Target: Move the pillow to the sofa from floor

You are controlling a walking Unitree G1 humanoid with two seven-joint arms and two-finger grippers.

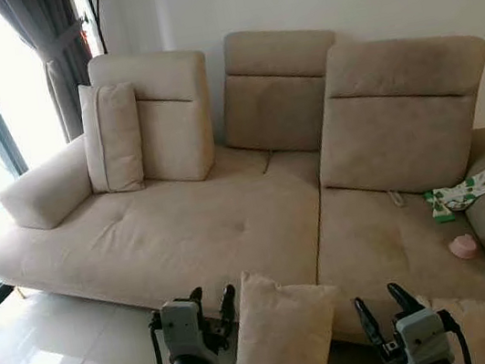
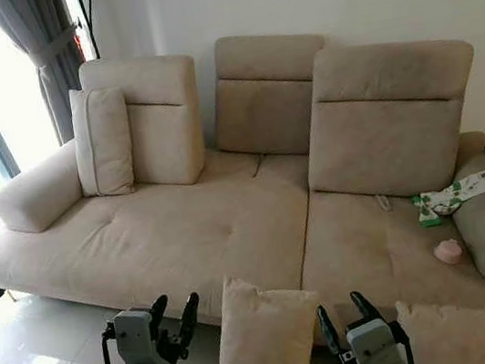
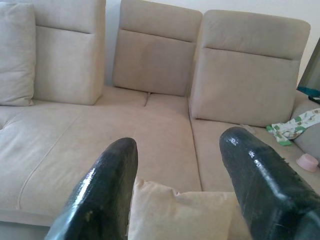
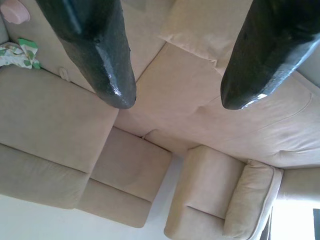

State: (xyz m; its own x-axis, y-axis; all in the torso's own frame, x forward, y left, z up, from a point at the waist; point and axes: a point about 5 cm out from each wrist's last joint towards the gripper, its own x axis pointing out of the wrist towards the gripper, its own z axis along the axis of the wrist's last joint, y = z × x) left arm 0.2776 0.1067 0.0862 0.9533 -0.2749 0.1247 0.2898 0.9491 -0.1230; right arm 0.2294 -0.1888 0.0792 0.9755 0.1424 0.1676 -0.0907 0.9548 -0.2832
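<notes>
Barely begun: the square beige fabric pillow (image 1: pixel 281 337) stands off the beige sofa (image 1: pixel 186 232), at six o'clock, between our wide, empty left pincer (image 1: pixel 213 302) and right pincer (image 1: pixel 381 305).

Both eye views look forward and down from the head at the wide beige fabric sofa (image 1: pixel 229 212), close to its front edge. Each wrist camera faces along its own black fingers — the right one upside down — sharing the same sofa backrests.

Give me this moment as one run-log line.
pillow: upright between claws, against sofa front | left claw: open, beside it | right claw: open, beside it | grasp: none
</notes>
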